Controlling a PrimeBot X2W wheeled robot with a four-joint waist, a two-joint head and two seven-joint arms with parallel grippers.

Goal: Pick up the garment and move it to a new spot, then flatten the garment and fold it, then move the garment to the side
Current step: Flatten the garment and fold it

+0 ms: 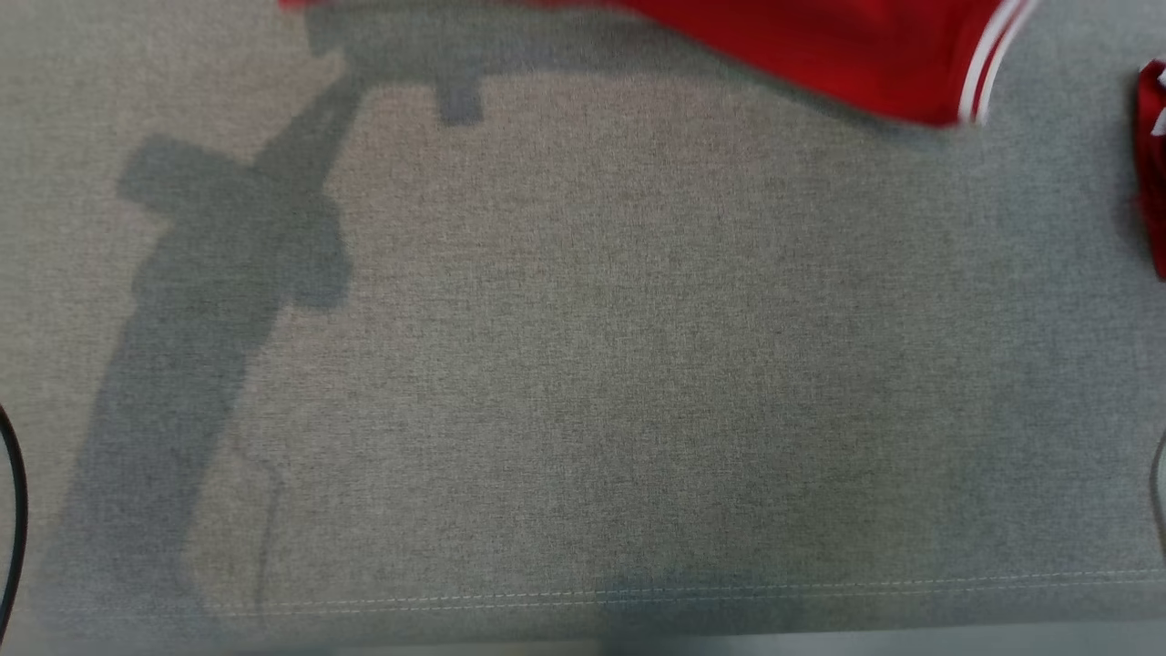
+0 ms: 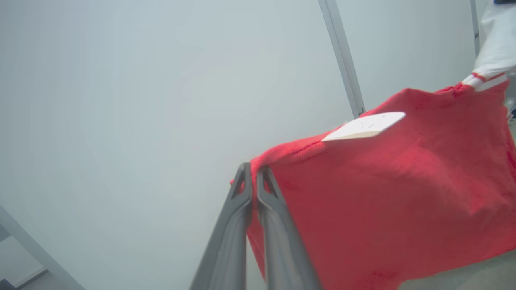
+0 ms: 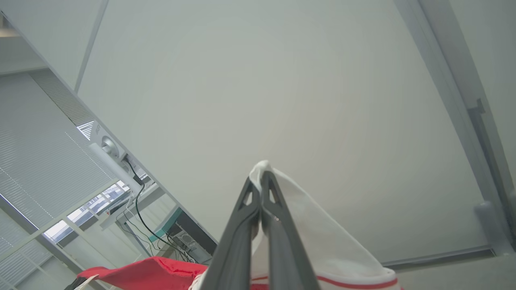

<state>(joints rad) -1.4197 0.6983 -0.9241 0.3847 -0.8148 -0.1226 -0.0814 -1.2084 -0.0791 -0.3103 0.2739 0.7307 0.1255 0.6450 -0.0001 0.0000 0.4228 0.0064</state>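
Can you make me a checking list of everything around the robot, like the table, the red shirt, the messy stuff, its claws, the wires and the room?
Surface: grey woven cloth cover, flat, with arm shadows on it.
Job's things: red garment held up off the surface, with a white label on it.
Clutter: a red piece at the right edge; cannot tell whether it belongs to the same garment.
Grippers: left gripper shut on the garment's red edge; right gripper shut on its white, red-striped part.
Cables: black cable at the left edge; more cables near the window.
Surroundings: pale wall, window blinds.
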